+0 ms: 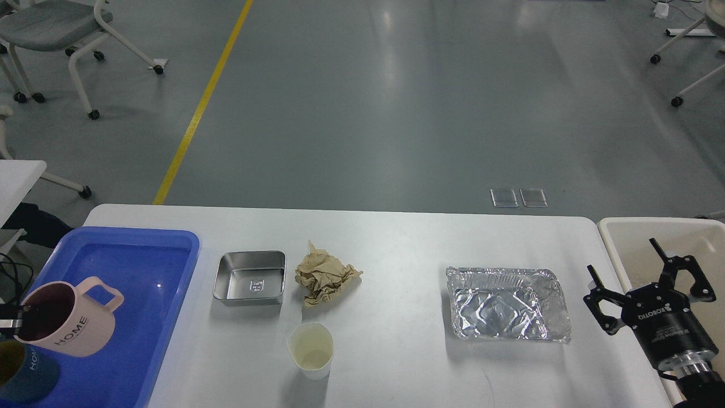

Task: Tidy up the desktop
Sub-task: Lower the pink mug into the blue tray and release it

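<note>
The white desktop (396, 249) carries a square steel dish (250, 277), a crumpled brown paper (325, 276), a white paper cup (310, 349) and a foil container (507, 304). My left gripper (12, 323) is at the far left edge, mostly cut off, shut on the rim of a pink mug (71, 326) marked HOME. It holds the mug tilted above the blue tray (141, 266). A dark blue mug (25, 371) stands in the tray's near corner. My right gripper (620, 255) is open and empty, just right of the foil container.
A beige bin (634, 232) stands off the desktop's right end, behind my right gripper. Office chairs stand on the grey floor at the far left and far right. A yellow line runs across the floor.
</note>
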Controlling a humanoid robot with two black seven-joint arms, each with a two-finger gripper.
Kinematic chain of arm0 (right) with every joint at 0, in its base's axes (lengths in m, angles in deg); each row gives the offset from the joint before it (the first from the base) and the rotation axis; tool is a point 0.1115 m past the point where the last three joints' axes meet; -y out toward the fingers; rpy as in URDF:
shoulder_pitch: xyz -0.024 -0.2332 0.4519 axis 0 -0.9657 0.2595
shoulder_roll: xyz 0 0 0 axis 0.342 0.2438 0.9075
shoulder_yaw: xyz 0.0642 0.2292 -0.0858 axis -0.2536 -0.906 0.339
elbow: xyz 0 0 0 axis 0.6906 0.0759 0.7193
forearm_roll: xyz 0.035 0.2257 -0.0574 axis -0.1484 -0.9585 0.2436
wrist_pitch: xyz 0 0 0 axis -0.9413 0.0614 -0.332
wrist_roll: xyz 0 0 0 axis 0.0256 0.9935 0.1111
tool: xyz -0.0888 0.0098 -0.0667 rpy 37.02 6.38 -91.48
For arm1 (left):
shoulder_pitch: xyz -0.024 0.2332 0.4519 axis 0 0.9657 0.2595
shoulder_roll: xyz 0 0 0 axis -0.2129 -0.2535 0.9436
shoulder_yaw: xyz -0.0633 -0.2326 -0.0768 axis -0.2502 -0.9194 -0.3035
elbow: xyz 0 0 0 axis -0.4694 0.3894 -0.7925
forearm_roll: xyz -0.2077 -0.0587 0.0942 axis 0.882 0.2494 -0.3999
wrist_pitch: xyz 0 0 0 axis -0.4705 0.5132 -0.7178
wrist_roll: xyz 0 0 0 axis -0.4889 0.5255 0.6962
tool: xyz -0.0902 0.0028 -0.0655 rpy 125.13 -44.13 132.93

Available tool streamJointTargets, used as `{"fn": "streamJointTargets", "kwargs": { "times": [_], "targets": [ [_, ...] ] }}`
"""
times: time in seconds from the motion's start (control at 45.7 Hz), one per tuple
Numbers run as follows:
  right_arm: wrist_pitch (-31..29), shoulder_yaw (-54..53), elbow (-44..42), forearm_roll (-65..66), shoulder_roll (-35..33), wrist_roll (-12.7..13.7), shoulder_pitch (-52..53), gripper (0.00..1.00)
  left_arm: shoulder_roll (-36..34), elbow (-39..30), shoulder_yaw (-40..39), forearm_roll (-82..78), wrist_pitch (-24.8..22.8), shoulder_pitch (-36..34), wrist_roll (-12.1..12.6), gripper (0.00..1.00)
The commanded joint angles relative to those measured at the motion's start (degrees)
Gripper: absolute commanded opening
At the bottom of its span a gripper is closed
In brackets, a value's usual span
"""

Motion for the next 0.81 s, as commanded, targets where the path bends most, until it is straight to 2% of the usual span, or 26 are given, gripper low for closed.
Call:
{"fn": "streamJointTargets", "kwargs": {
  "times": [0.0, 0.328, 0.788],
  "targets": [
    [-0.16, 0.0, 0.0, 0.04, -0.03, 0.0, -0.04, 1.0, 1.86, 1.42, 4.17, 0.03, 2.92, 0.06, 0.03, 0.0],
    [-0.25, 0.0, 0.0, 0.04, -0.03, 0.0, -0.21, 1.0, 8.63, 9.41, 6.28, 0.29, 4.15, 0.77, -0.32, 0.0],
    [-0.25, 0.08, -0.09, 0.04, -0.12, 0.0, -0.21, 1.0, 17.51, 18.64, 6.37, 0.29, 8.46, 6.65, 0.12, 0.0]
  ]
}}
